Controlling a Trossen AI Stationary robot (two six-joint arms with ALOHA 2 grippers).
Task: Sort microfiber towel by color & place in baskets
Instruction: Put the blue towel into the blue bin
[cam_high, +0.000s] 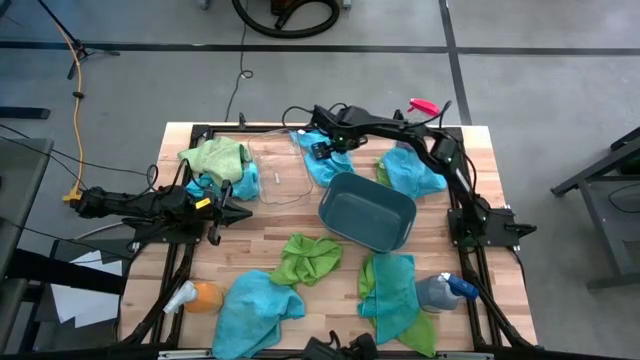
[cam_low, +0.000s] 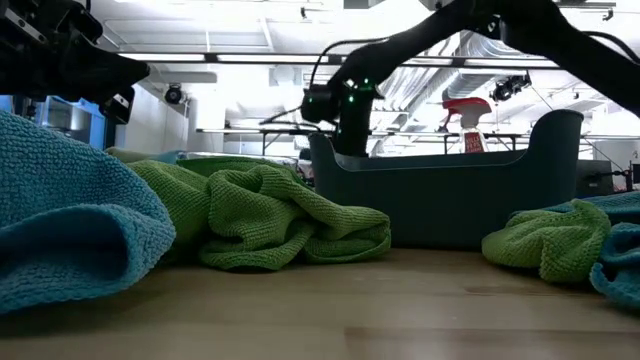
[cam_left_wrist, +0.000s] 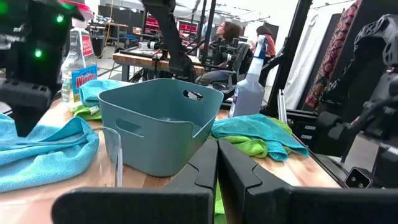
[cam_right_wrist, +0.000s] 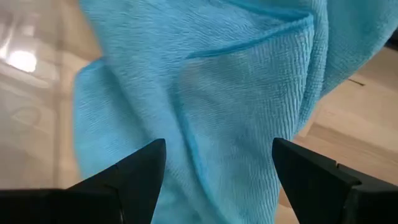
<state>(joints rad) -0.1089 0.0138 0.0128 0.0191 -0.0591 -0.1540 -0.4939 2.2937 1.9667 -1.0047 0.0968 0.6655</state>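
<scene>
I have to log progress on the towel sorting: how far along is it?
Nothing looks sorted: the teal basket is empty inside, and no towel clearly sits in the clear basket. In hand: the right gripper hangs open over a blue towel beside the clear basket. The left gripper waits shut. Left: all the blue and green towels scattered around the table.

Wood table w/ towels (baskets too).

Bright overhead light; low view foreground blurred.
</scene>
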